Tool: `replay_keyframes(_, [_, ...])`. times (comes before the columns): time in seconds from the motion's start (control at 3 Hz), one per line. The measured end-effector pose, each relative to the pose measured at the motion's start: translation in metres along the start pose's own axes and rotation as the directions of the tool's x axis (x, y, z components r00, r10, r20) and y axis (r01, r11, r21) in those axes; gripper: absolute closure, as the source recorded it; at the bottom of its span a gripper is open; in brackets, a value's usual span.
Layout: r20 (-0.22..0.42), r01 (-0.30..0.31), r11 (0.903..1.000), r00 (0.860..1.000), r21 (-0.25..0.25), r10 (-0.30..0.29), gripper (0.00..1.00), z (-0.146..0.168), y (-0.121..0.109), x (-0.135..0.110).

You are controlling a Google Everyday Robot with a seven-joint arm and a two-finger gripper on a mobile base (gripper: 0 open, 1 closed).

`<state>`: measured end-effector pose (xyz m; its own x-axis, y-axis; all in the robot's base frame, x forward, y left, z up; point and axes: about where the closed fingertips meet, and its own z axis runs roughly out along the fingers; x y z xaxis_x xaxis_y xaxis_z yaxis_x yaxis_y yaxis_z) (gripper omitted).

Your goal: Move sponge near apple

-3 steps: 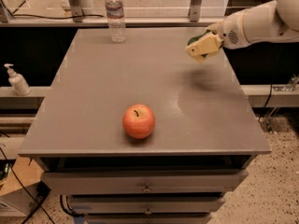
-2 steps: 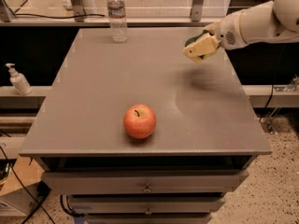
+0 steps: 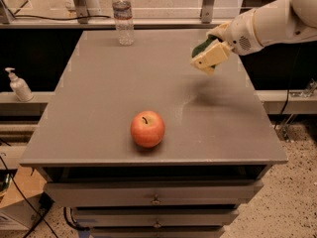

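Observation:
A red-orange apple [image 3: 147, 128] with a dark stem sits on the grey table [image 3: 99, 93], near the front edge. My gripper [image 3: 214, 47] comes in from the upper right on a white arm and is shut on the sponge [image 3: 210, 57]. The sponge shows its dark green side, partly hidden by the gripper. It hangs in the air above the table's right side, well to the right of and behind the apple. Its shadow falls on the table below.
A clear water bottle [image 3: 123, 15] stands at the table's back edge. A soap dispenser [image 3: 19, 85] stands on a shelf to the left. Drawers [image 3: 156, 195] run under the table front. A speckled floor lies to the right.
The gripper with the sponge has moved a little left and toward the front, closer to the apple. The apple has not moved.

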<state>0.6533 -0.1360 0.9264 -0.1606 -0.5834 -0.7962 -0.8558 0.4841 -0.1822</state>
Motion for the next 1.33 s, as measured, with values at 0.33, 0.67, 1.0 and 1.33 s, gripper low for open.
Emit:
replay_keyframes(0.33, [-0.018, 0.106, 0.9901, 0.994, -0.092, -0.108, 1.00, -0.008, 0.044, 0.001])
replay_keyframes(0.67, [-0.070, 0.200, 0.9603, 0.974, -0.195, -0.217, 1.00, -0.005, 0.089, 0.011])
replay_keyframes(1.0, [-0.123, 0.254, 0.9248, 0.947, -0.284, -0.297, 0.82, 0.002, 0.124, 0.025])
replay_keyframes(1.33, [-0.180, 0.266, 0.9002, 0.923, -0.345, -0.341, 0.60, 0.009, 0.146, 0.041])
